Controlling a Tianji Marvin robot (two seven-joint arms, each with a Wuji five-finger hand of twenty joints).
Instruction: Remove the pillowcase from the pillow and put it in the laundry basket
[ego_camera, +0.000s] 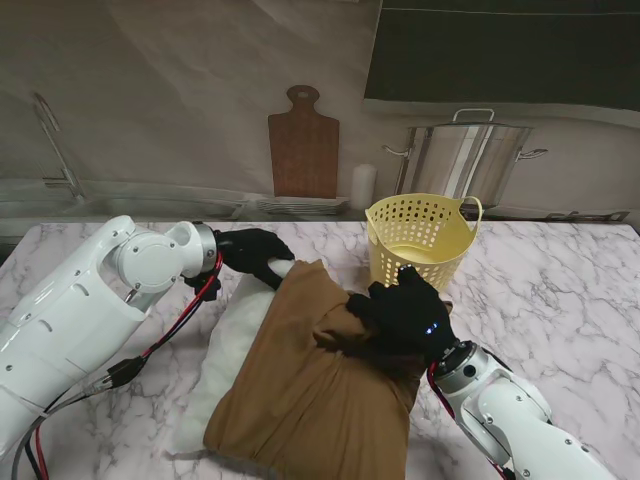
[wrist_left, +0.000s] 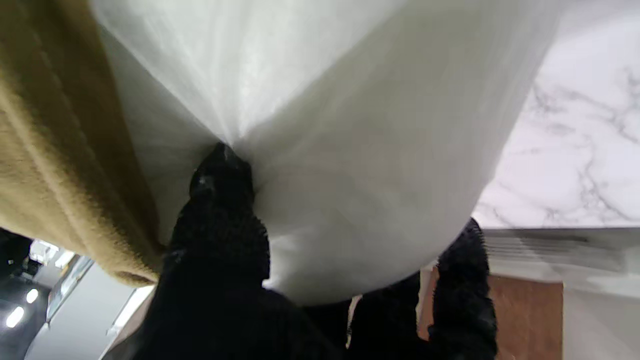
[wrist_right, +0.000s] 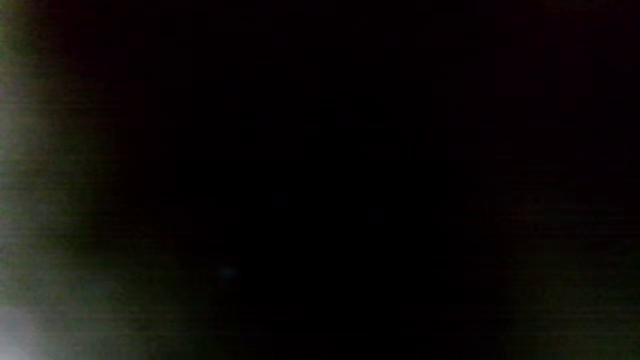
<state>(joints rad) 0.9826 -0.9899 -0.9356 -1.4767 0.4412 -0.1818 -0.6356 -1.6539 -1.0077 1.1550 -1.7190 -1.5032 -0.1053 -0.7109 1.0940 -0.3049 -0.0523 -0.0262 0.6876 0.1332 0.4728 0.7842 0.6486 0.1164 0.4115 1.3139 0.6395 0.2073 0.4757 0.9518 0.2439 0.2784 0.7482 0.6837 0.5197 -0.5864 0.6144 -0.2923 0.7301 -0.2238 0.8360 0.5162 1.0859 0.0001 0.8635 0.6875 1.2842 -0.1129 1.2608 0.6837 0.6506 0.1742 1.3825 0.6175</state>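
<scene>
The right robot hand (ego_camera: 408, 308) bunches the brown pillowcase (ego_camera: 320, 390) at its far end, while the left robot hand (ego_camera: 252, 254) pinches the exposed white pillow (ego_camera: 235, 345) just beyond it. Stripping looks half done: next, pull the two apart. The pillowcase is still partly on the pillow, with the yellow laundry basket (ego_camera: 420, 238) just past the right robot hand.

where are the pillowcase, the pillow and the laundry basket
pillowcase (ego_camera: 310, 390), stand view, middle of the brown cloth
pillow (ego_camera: 232, 335), stand view, bare white side
laundry basket (ego_camera: 440, 215), stand view, far perforated wall
</scene>
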